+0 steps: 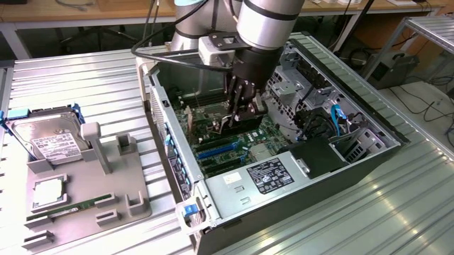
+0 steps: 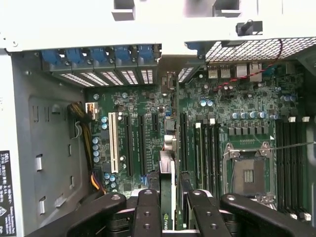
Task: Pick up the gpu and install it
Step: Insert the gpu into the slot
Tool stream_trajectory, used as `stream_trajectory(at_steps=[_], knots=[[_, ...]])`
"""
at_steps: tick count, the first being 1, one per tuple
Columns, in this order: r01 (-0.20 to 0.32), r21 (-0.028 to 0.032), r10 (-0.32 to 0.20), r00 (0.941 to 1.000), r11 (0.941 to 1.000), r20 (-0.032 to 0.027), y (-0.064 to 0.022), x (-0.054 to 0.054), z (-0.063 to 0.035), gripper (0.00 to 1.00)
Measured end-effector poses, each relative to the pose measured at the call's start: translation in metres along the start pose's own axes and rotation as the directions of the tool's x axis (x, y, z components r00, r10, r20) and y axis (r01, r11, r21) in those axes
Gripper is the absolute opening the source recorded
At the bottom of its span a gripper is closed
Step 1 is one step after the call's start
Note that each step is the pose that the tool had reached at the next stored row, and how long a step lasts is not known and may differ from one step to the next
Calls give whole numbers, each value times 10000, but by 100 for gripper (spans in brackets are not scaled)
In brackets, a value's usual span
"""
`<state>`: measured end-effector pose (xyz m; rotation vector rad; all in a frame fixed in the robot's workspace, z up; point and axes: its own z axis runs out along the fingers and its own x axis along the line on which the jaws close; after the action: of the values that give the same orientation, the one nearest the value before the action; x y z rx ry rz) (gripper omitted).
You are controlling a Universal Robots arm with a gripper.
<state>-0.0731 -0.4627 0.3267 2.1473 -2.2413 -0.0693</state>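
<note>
1. My gripper [image 1: 240, 118] is down inside the open computer case [image 1: 369, 125], low over the motherboard [image 1: 250, 139].
2. My fingers [image 2: 148, 210] are closed narrow on the gpu [image 2: 168, 197], which stands on edge between them. In the wrist view the card's thin edge runs up from between the pads toward the rear of the case.
3. In the exterior view the gpu [image 1: 225, 123] shows as a dark, thin card below my fingertips, down among the expansion slots. I cannot tell whether it is fully seated.
4. In the wrist view, black slots lie on either side of the card, and a white slot [image 2: 113, 142] sits further off. The bare processor socket [image 2: 248, 174] is well apart on the other side.
5. Blue slot clips [image 2: 101, 55] line the rear wall of the case.
6. Outside the case, at the exterior view's left, a grey parts tray [image 1: 85, 199] sits on the ribbed metal table [image 1: 78, 79]. It holds a hard drive [image 1: 50, 139] and a green memory stick [image 1: 74, 206].
</note>
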Motion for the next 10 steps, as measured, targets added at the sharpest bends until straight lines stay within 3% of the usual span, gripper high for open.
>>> stream_trajectory(at_steps=[10], knots=[[27, 25, -27, 10000, 10000, 0, 45, 3, 205, 26]])
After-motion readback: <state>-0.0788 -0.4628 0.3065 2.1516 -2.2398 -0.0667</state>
